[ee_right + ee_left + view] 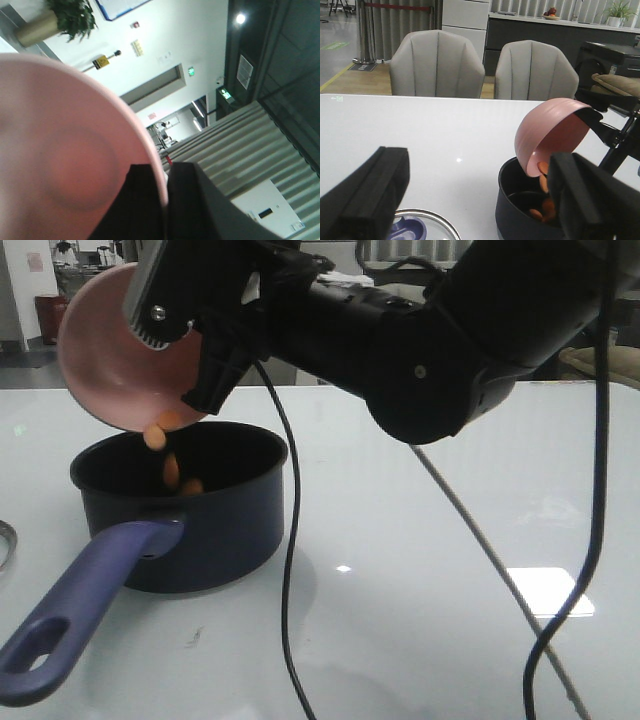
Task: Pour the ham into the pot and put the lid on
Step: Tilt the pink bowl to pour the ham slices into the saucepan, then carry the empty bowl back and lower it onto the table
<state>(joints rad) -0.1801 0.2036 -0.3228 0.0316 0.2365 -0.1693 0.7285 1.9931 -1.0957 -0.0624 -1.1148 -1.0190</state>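
Note:
My right gripper (pixel 197 368) is shut on the rim of a pink bowl (pixel 112 358), held tipped over the pot (pixel 228 508). The pot is a dark navy saucepan whose purple-blue handle (pixel 72 608) points toward the front left. Orange-pink ham (pixel 158 437) is sliding off the bowl's lip and falling, and more ham (pixel 540 213) lies on the pot's black floor. In the right wrist view the fingers pinch the bowl (pixel 60 150) at its edge, right gripper (pixel 166 200). My left gripper (pixel 475 200) is open over the glass lid (pixel 422 231), which lies on the table left of the pot (pixel 520 205).
A black cable (pixel 288 570) hangs from the right arm and drapes onto the white table (pixel 450 540) just right of the pot. Another cable (pixel 590 540) hangs at the far right. Two grey chairs (pixel 437 62) stand beyond the table's far edge.

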